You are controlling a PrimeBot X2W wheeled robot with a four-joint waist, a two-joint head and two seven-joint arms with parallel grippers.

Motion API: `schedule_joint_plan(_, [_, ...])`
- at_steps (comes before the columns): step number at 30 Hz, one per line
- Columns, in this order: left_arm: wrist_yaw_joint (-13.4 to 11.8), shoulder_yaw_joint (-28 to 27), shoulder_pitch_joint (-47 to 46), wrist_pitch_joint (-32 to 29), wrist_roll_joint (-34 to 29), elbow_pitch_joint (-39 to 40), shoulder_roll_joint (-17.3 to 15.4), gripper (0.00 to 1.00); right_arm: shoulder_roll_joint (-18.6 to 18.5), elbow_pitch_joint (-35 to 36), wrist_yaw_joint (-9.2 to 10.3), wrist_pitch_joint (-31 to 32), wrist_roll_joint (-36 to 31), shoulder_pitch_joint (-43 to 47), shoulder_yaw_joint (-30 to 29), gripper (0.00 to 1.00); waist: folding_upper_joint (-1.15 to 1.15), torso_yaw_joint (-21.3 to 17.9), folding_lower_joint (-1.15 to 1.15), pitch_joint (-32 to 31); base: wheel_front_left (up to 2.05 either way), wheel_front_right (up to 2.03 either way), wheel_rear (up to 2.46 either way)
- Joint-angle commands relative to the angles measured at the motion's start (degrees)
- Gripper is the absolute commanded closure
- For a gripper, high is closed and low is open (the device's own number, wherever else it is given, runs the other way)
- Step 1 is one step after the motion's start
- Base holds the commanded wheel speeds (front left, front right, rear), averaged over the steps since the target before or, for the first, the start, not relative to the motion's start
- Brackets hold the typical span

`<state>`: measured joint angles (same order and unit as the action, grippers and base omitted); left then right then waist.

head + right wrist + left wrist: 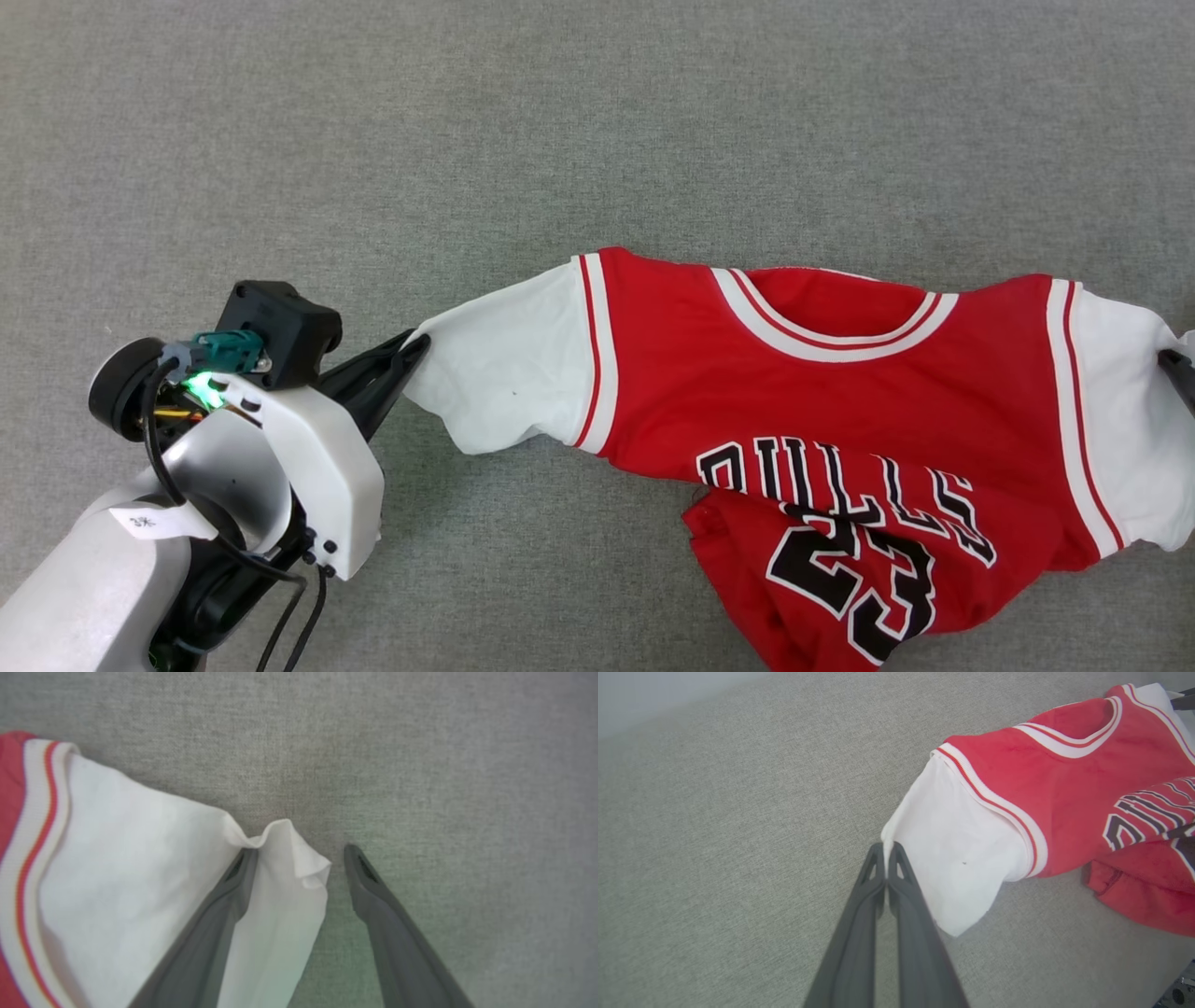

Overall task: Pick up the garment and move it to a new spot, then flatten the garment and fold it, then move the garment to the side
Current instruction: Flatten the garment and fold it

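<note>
- Head view puts the garment (840, 401) on the grey cloth surface (373, 140), right of centre, chest side up, stretched sleeve to sleeve between the two arms.
- Your left gripper (417, 345) is pinched tight on the cuff edge of the white left sleeve (504, 369). The left wrist view shows white cloth caught in the slit between the closed fingers.
- Your right gripper (300, 853) stands wide apart and holds nothing. A curled fold of the white right sleeve (140, 868) lies between the fingers, touching one and clear of the other.
- I judge the step to be flattening, with the right side ungripped. If you mean to pull, push the right fingers further over that fold before closing, so you catch both layers of the cuff and not just the lip.
- Draw the sleeves apart evenly and low over the surface. A one-sided tug from the left would likely drag the whole shirt.
- The shoulders and collar (831, 322) lie fairly smooth. The lower body is bunched and tucked under near the bottom edge of the head view, creasing the black lettering (840, 481) and number 23 (854, 569).
- That crumpled hem needs spreading before any fold; sleeve tension alone probably won't free it.
- The jersey is red with white sleeves and red-white striped trim at collar and armholes.
</note>
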<state>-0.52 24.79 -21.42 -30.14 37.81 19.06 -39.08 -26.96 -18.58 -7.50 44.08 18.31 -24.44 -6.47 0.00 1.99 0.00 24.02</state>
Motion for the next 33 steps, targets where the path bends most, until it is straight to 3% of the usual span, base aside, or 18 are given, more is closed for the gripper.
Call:
schedule_joint_plan(1, [-0.02, -0.03, -0.63, -0.04, -0.15, -0.08, 0.13, 1.00, 0.94, -1.61, 0.02, 0.07, 0.26, 0.79, 1.11, 0.58, 0.00, 0.03, 0.00, 0.01, 0.00, 0.00, 0.00])
schedule_joint_plan(2, [-0.12, -0.08, -0.69, -0.02, -0.29, -0.37, 0.03, 1.00, 0.85, -2.01, 0.02, -0.59, 0.53, 0.60, 1.36, 0.91, 0.00, 0.04, 0.00, -0.04, 0.00, 0.00, 0.00])
schedule_joint_plan(3, [-0.21, -0.11, -0.75, 0.10, -0.43, -0.70, -0.06, 1.00, 0.67, -2.40, 0.02, -1.37, 0.61, 0.43, 1.51, 1.00, 0.00, 0.01, 0.00, -0.22, 0.00, 0.00, 0.00])
schedule_joint_plan(17, [-3.28, -2.94, 1.46, 4.93, -0.91, -4.65, 0.69, 1.00, -1.64, -1.26, 0.06, -14.57, 4.19, -4.42, 1.44, 1.00, 0.00, -1.91, 0.00, -8.79, 0.00, 0.00, 0.00])
schedule_joint_plan(33, [-8.13, -12.17, -0.17, 12.36, -3.18, -2.38, -2.73, 1.00, -3.74, 7.29, 0.06, -15.67, 8.13, -11.25, 2.07, 1.00, 0.00, -3.99, 0.00, -18.87, 0.00, 0.00, 0.00])
